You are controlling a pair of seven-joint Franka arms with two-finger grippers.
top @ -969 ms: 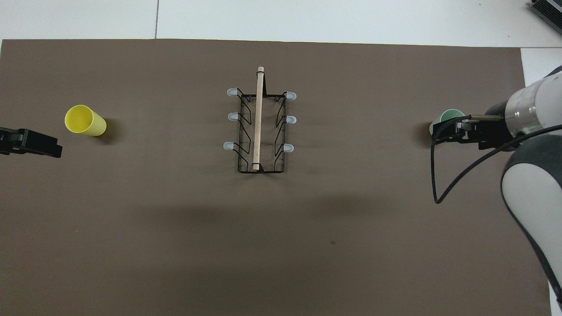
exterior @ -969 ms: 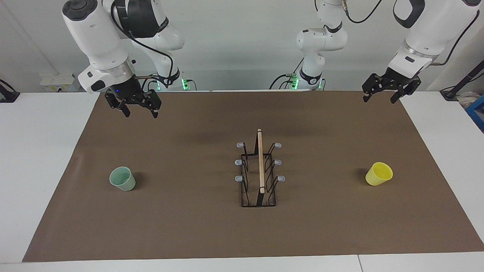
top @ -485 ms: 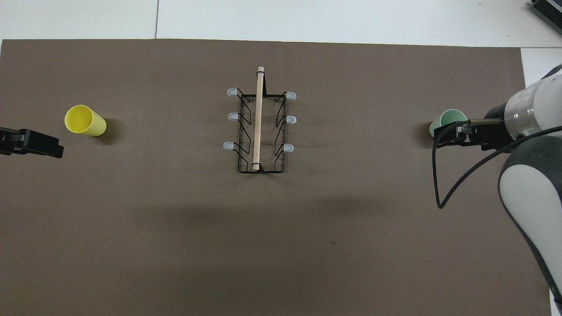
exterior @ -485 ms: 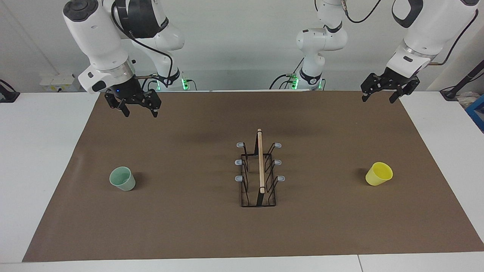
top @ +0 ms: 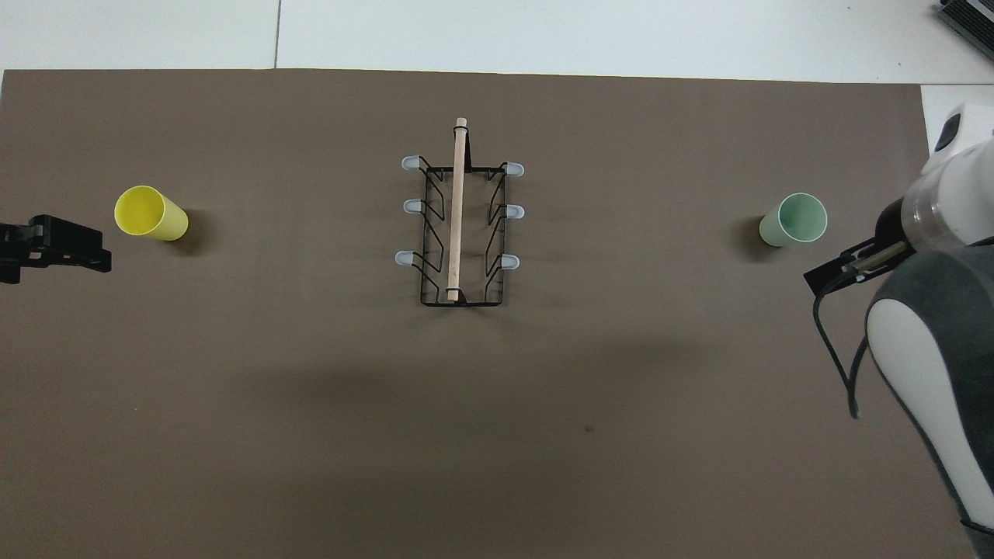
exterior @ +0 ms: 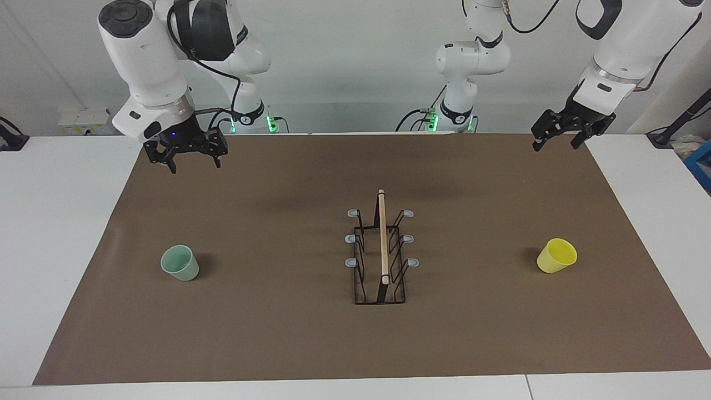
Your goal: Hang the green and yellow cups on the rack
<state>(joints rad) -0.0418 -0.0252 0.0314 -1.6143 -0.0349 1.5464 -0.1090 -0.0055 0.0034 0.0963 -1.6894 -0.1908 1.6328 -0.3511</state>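
On a white table (exterior: 55,233), a brown mat (exterior: 278,333) spreads under a pale grey wall (exterior: 344,66). Right gripper (exterior: 189,161), fingers spread and empty, hangs high over the mat's right side at the right arm's end. Left gripper (exterior: 557,140), likewise spread and empty, hangs high over the mat's left side at the left arm's end. Rack (exterior: 381,255) stands mid-mat, its wooden rod running lengthwise away from the robots, three grey-tipped pegs on each side, all bare. Green cup (exterior: 180,263) stands upright, mouth up, well apart from the right gripper and farther from the robots. Yellow cup (exterior: 556,255) stands likewise at the left arm's end, well apart from the left gripper.
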